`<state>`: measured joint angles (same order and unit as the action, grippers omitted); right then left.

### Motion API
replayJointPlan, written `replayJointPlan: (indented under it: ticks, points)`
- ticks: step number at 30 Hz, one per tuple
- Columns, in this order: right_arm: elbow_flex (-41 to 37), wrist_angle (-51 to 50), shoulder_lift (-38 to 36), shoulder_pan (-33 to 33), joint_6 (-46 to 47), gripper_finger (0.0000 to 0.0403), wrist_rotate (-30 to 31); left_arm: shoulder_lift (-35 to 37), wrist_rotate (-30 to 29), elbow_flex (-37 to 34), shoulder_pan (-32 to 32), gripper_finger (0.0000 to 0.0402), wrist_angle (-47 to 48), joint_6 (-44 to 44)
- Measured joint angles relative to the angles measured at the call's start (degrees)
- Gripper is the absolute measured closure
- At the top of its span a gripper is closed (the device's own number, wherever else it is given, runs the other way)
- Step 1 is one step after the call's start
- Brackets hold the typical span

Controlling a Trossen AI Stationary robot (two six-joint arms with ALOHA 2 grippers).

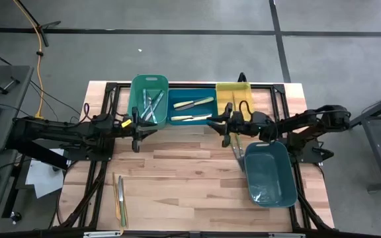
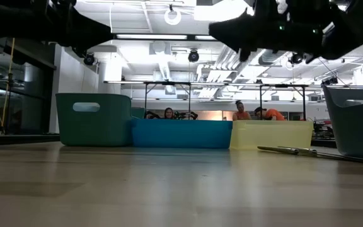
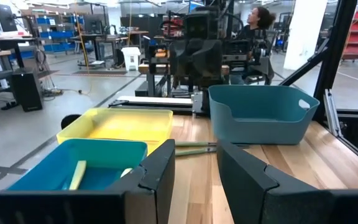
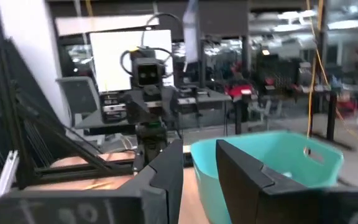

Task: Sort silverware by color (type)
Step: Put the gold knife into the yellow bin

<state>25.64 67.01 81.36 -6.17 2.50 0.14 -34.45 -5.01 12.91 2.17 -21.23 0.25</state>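
High view: wooden worktop (image 1: 190, 165) with three bins along the back, green bin (image 1: 149, 99), blue bin (image 1: 192, 109), yellow bin (image 1: 234, 98), plus a loose teal bin (image 1: 270, 173) front right. Silverware is spread around: pieces in the green bin (image 1: 152, 106), yellow-handled ones in the blue bin (image 1: 194, 104), two on the worktop front left (image 1: 120, 197), some beside the teal bin (image 1: 238, 153). Left tool (image 1: 135, 125) hangs by the green bin, fingers (image 3: 157, 180) apart, empty. Right tool (image 1: 223, 125) hangs by the blue bin, fingers (image 4: 166, 174) apart, empty.
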Motion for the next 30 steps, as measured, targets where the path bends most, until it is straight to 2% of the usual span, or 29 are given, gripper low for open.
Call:
replayJointPlan:
  ticks: [2, 9, 19, 23, 27, 30]
  points:
    - [1.5, -1.8, 0.0, 0.7, -2.6, 0.0311, 0.0, 0.0, -0.3, 0.0, 0.0, 0.0289, 0.1, 0.0]
    - [4.7, -10.5, 0.0, 1.4, -2.9, 0.0311, 0.0, 0.0, -0.5, 0.0, 0.0, 0.0289, 0.1, 0.0]
    - [5.1, -11.6, 0.1, 1.4, -3.0, 0.0311, 0.1, -0.1, -0.6, 0.0, 0.0, 0.0289, 0.5, 0.0]
    - [5.1, -11.6, 0.1, 1.4, -3.0, 0.0311, 0.1, -0.4, 0.2, 0.3, -0.2, 0.0289, 0.7, -6.6]
    - [5.1, -11.6, 0.1, 1.4, -3.0, 0.0311, 0.1, -3.0, 7.1, 4.3, -4.1, 0.0289, 5.6, -9.0]
    - [5.1, -11.7, 0.1, 1.4, -3.0, 0.0311, 0.1, -7.4, 7.2, 7.9, -10.5, 0.0292, 12.2, -8.2]
